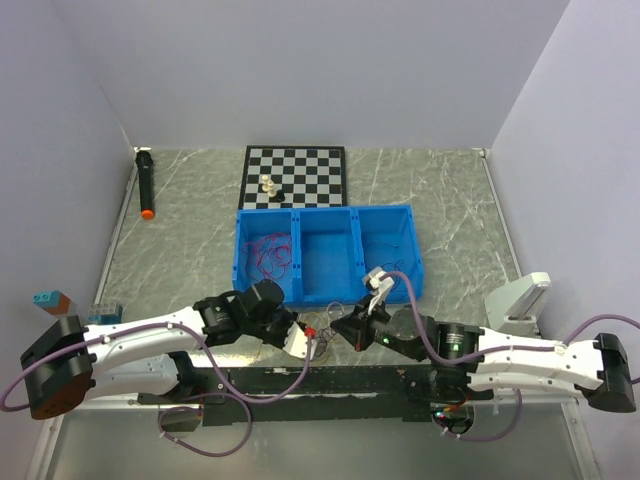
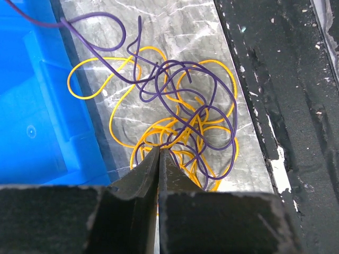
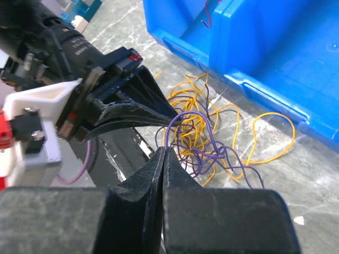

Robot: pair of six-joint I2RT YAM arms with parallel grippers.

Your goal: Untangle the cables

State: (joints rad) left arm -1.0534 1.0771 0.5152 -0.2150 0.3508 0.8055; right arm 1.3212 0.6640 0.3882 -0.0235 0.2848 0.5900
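The left gripper (image 2: 159, 152) and right gripper (image 3: 164, 152) are each pinching the tangled yellow-and-purple cables (image 2: 180, 114) lying just near of the blue bin (image 1: 330, 290).

White arms (image 1: 140, 335), black joints (image 1: 265, 300), mauve hoses (image 1: 418, 300)

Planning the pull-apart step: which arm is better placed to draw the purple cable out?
Likely right: the right fingers are shut on a purple cable loop, while the left fingers pinch among yellow cable strands.
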